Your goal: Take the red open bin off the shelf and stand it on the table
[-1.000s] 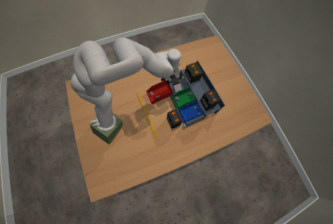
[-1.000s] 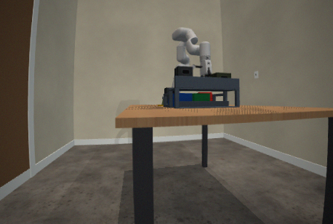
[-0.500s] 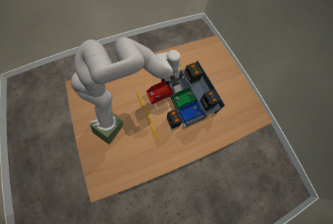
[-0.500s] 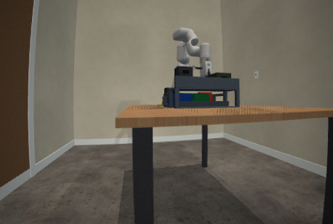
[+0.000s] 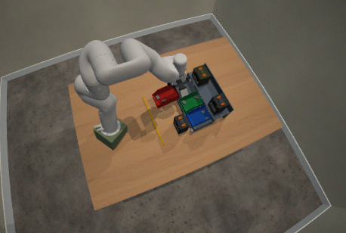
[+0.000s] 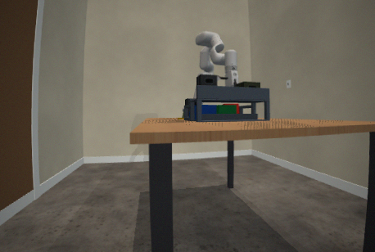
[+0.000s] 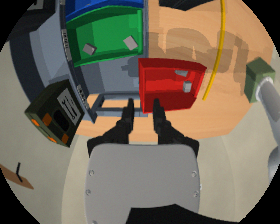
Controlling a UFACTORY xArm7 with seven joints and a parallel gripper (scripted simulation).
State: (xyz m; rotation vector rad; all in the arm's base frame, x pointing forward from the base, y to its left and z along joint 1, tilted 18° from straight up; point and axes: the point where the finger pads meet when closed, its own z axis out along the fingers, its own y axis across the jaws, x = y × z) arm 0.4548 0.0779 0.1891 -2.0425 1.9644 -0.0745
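Jaws are partway apart with nothing clamped, tips on either side of the line of the red open bin's [image 5: 165,96] [image 6: 237,109] [image 7: 166,90] shelf-side wall, so I'd guess they're lined up for a pinch there. Bin's sticking out over the table [image 5: 125,173] [image 6: 246,131] [image 7: 203,125] in front of the shelf [image 5: 220,88] [image 6: 233,94] [image 7: 105,77], parts inside, probably for clearance from the green bin [image 5: 192,103] [image 6: 226,110] [image 7: 108,37]. Can't tell if its back edge is on the shelf lip.

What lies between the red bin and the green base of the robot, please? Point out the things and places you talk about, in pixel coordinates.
A yellow strip [image 5: 153,120] [image 7: 221,45] lies on the table between the red bin [image 5: 168,94] [image 7: 166,89] and the green base [image 5: 112,144] [image 7: 253,79], as the top and wrist views show.
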